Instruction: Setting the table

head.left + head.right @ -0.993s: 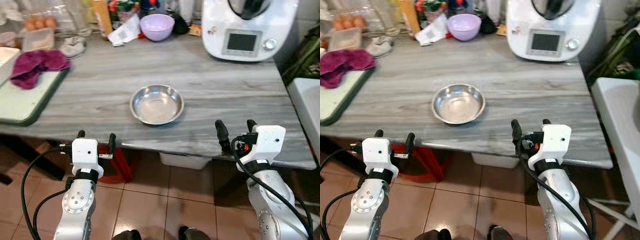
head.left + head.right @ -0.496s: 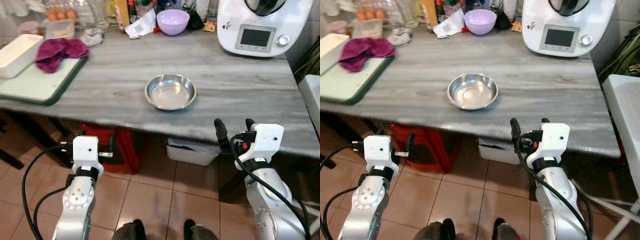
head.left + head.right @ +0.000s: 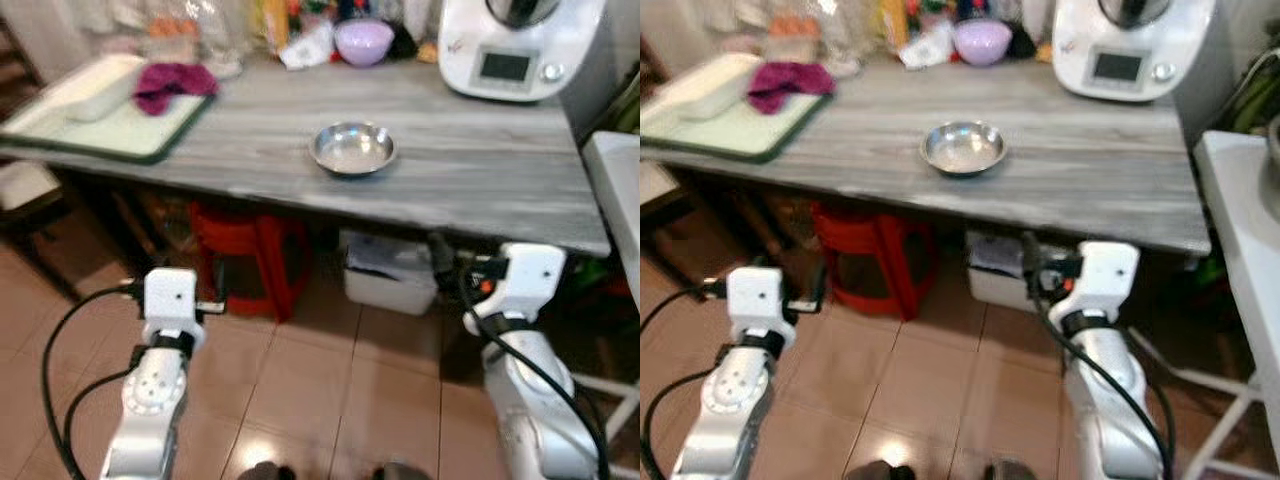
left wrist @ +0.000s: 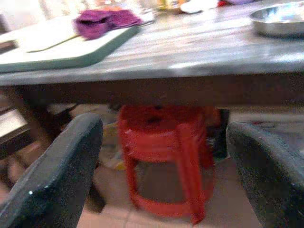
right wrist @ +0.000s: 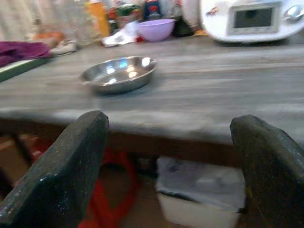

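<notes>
A steel bowl (image 3: 353, 148) stands empty on the table (image 3: 480, 185). Both grippers, left (image 4: 161, 156) and right (image 5: 166, 156), are in front of the table edge, fingers apart. The left wrist view shows a red stool (image 4: 164, 156) under the table.

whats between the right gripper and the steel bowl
Only bare grey tabletop and its front edge separate the right gripper from the steel bowl, seen in the right wrist view.

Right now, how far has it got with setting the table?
Done so far, by the look of it: one steel bowl sits alone on the grey table. In hand: nothing; the left gripper and right gripper are both open, in front of the table edge. Left: apparently everything else; no other place setting is visible.
</notes>
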Controlling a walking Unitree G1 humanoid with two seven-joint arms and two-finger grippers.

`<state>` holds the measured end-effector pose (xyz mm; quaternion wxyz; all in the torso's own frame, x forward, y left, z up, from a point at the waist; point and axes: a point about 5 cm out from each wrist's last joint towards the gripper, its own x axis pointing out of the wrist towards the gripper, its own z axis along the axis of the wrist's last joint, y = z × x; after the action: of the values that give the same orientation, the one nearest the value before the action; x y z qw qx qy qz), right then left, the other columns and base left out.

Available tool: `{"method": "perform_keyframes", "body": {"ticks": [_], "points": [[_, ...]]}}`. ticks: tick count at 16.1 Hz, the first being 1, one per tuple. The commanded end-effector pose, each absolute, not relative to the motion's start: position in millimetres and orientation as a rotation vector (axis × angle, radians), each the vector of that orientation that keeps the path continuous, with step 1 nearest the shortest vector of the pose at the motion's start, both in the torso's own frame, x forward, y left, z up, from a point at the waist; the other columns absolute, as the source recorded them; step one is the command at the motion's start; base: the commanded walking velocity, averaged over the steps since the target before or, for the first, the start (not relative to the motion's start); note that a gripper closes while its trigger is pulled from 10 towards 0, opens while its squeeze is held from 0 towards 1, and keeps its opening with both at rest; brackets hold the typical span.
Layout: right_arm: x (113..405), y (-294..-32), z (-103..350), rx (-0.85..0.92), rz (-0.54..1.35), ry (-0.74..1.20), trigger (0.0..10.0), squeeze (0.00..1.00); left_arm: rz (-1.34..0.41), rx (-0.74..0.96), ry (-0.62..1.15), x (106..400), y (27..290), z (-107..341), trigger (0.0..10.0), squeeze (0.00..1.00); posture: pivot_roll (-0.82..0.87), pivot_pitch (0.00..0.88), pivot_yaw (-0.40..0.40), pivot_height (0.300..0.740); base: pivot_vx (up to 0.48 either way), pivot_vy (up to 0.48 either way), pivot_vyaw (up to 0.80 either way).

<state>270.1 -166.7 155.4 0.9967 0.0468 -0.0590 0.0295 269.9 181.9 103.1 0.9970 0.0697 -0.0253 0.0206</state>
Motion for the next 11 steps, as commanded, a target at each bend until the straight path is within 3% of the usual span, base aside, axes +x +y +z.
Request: {"method": "perform_keyframes", "body": {"ticks": [1, 3, 8, 11], "points": [[270.7, -169.7, 153.4, 0.094, 0.038, -0.109, 10.0, 0.0, 0.042, 0.141, -0.04, 266.7, 183.1, 101.2, 10.0, 0.0, -0.13, 0.141, 0.066, 0.74, -0.326, 0.0, 0.0], [271.9, -172.8, 152.6, 0.077, 0.005, -0.103, 10.0, 0.0, 0.026, 0.149, -0.046, 266.7, 182.0, 101.8, 10.0, 0.0, -0.13, 0.146, 0.067, 0.74, -0.313, 0.0, 0.0], [272.9, -173.5, 152.4, 0.047, -0.004, -0.097, 10.0, 0.0, -0.032, 0.113, -0.063, 266.7, 175.6, 103.3, 10.0, 0.0, -0.14, 0.149, 0.068, 0.74, 0.0, 0.0, 0.0], [274.5, -172.5, 151.1, -0.059, -0.008, -0.106, 10.0, 0.0, -0.061, 0.113, -0.07, 269.2, 171.2, 105.0, 10.0, 0.0, -0.15, 0.15, 0.077, 0.74, 0.0, 0.0, 0.0]]}}
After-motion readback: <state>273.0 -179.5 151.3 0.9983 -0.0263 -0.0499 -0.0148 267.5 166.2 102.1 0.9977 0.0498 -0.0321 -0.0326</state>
